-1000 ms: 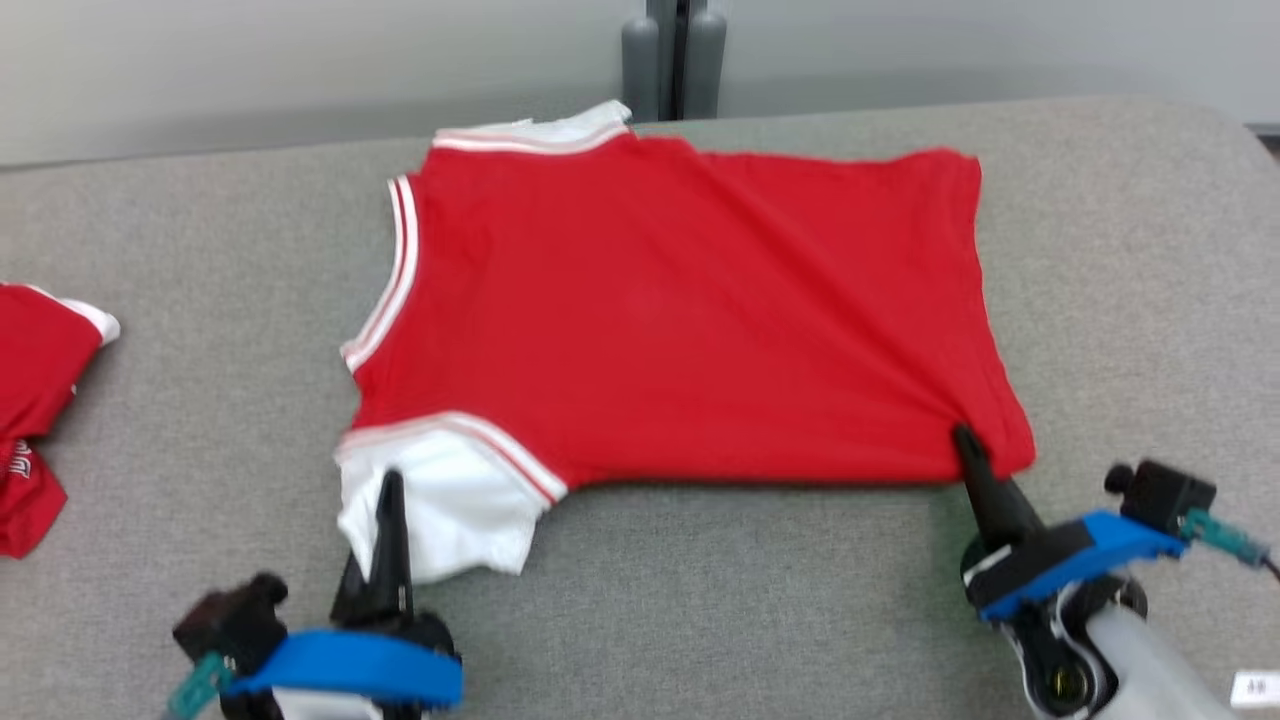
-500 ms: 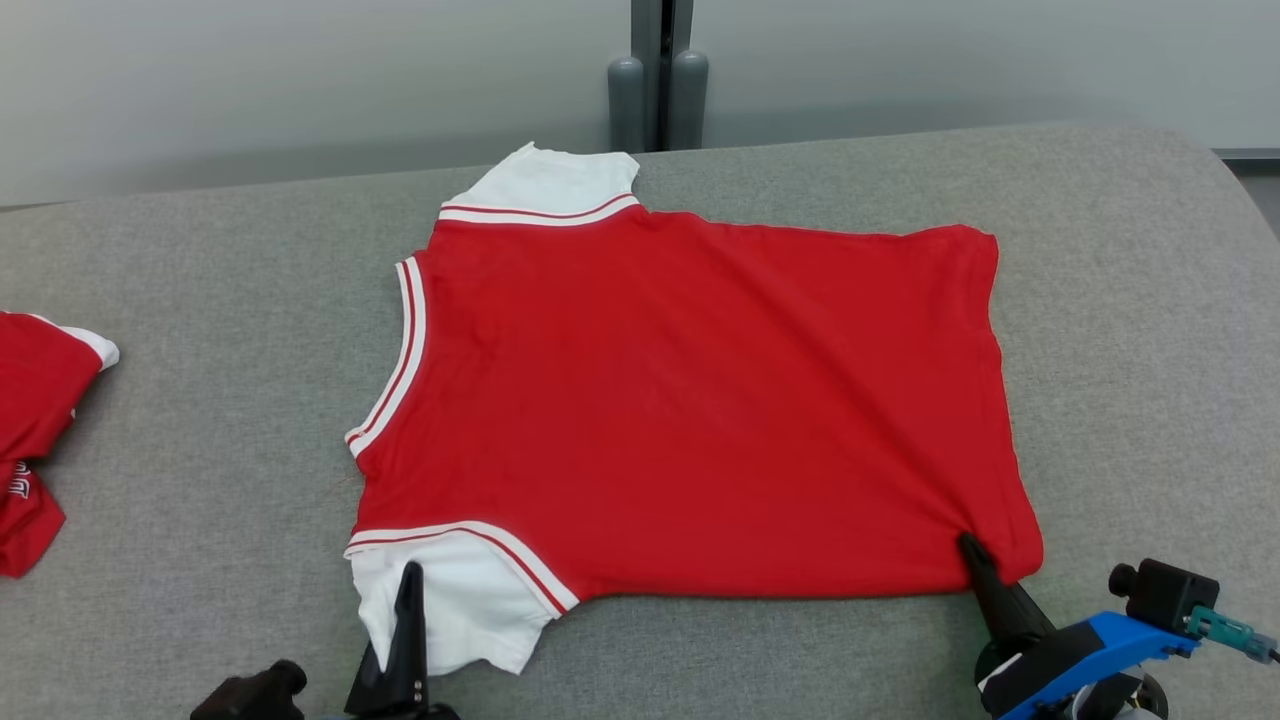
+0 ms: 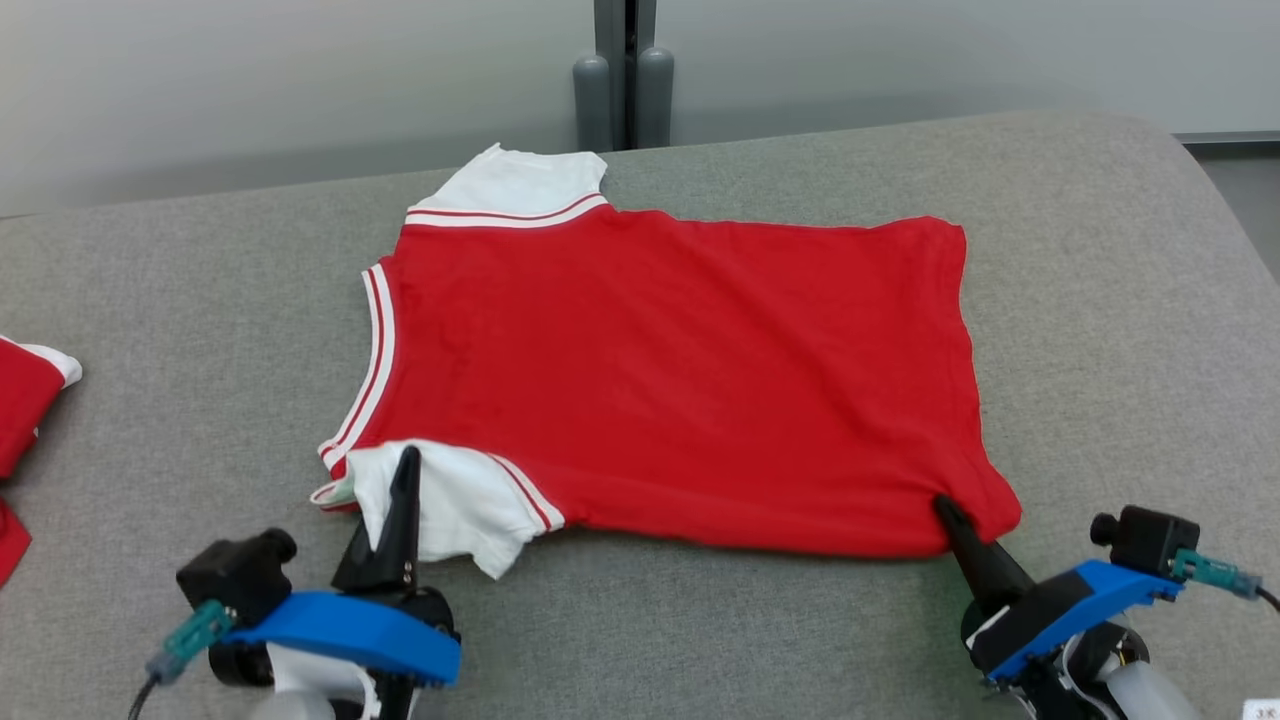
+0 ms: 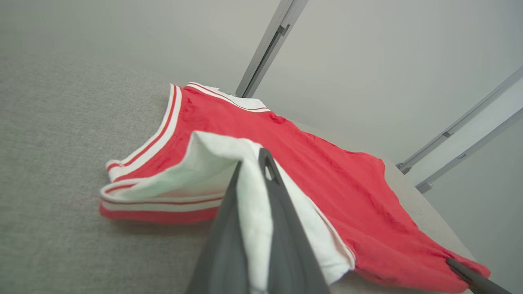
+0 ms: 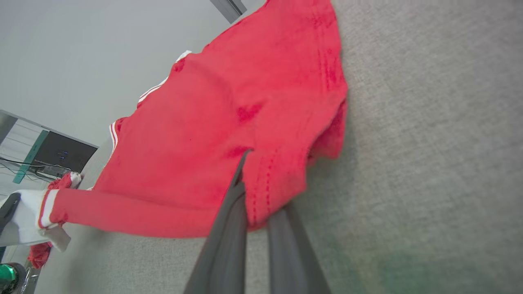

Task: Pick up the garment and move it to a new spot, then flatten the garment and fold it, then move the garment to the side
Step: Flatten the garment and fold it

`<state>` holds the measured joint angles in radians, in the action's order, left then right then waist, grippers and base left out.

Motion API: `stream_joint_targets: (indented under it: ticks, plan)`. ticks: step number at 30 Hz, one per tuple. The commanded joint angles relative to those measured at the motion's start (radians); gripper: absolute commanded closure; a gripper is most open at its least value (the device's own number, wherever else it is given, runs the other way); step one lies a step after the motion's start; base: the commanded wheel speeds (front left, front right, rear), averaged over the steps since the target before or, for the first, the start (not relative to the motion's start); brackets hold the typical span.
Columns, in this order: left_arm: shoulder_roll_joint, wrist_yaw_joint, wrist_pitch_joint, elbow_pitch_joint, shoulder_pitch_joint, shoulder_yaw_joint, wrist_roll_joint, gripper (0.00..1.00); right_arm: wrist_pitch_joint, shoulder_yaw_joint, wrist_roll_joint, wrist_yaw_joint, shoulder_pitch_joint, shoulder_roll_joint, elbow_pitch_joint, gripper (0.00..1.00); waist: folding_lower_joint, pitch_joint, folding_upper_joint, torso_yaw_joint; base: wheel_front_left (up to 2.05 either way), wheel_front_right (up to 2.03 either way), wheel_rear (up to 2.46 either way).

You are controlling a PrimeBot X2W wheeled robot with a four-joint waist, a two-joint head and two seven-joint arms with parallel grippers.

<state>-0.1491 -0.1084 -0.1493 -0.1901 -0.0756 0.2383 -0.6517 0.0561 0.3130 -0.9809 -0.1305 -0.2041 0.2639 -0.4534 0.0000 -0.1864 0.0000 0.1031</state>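
Clamping the garment (image 3: 680,370), left gripper (image 3: 406,465) pinches the white sleeve (image 3: 462,500), right gripper (image 3: 945,512) the hem corner (image 3: 988,512), one fingertip hidden

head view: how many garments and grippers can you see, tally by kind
garments: 2 (shirt, red garment at left edge)
grippers: 2 (left gripper, right gripper)
total: 4

Red garment (image 3: 680,380) x1. Other red cloth (image 3: 22,400) x1, left edge. Grippers x2: left gripper (image 3: 406,462), right gripper (image 3: 945,510). Grey posts (image 3: 591,100) x2. Surface (image 3: 200,300) x1.
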Motion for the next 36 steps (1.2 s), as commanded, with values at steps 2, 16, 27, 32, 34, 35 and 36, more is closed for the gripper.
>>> stream_joint_targets:
  ticks: [2, 16, 27, 32, 34, 35, 36]
  plan:
    - [-0.012, -0.007, 0.018, -0.029, -0.062, 0.004, -0.003, 1.00, -0.029, -0.022, 0.013, 0.000, -0.034, -0.015, 0.007, 1.00, 0.0000, -0.006, 0.0000, 0.001, 0.00, 0.00, 0.00]
    - [-0.047, -0.020, 0.076, -0.260, -0.327, 0.052, -0.020, 1.00, -0.138, -0.106, 0.051, 0.000, -0.166, -0.070, -0.032, 1.00, 0.0000, -0.062, 0.0000, 0.005, 0.00, 0.00, 0.00]
    - [-0.045, -0.025, -0.027, -0.434, -0.479, 0.082, -0.036, 0.00, -0.101, -0.164, 0.093, 0.000, -0.271, -0.119, -0.099, 0.00, 0.0000, -0.082, 0.0000, 0.007, 0.00, 0.00, 0.00]
    - [-0.053, -0.025, -0.077, -0.449, -0.464, 0.114, -0.055, 0.00, -0.081, -0.155, 0.107, 0.000, -0.241, -0.103, -0.099, 0.00, 0.0000, -0.057, 0.0000, 0.000, 0.00, 0.00, 0.00]
    - [-0.061, -0.025, -0.092, -0.447, -0.436, 0.120, -0.059, 0.00, -0.060, -0.146, 0.122, 0.000, -0.222, -0.088, -0.092, 0.00, 0.0000, -0.044, 0.0000, -0.002, 0.00, 0.00, 0.00]
    - [-0.069, -0.025, -0.097, -0.448, -0.422, 0.121, -0.051, 0.00, -0.049, -0.142, 0.130, 0.000, -0.212, -0.081, -0.089, 0.00, 0.0000, -0.038, 0.0000, -0.002, 0.00, 0.00, 0.00]
    - [-0.076, -0.025, -0.102, -0.448, -0.409, 0.122, -0.044, 0.00, -0.036, -0.139, 0.145, 0.000, -0.202, -0.069, -0.086, 0.00, 0.0000, -0.033, 0.0000, -0.002, 0.00, 0.00, 0.00]
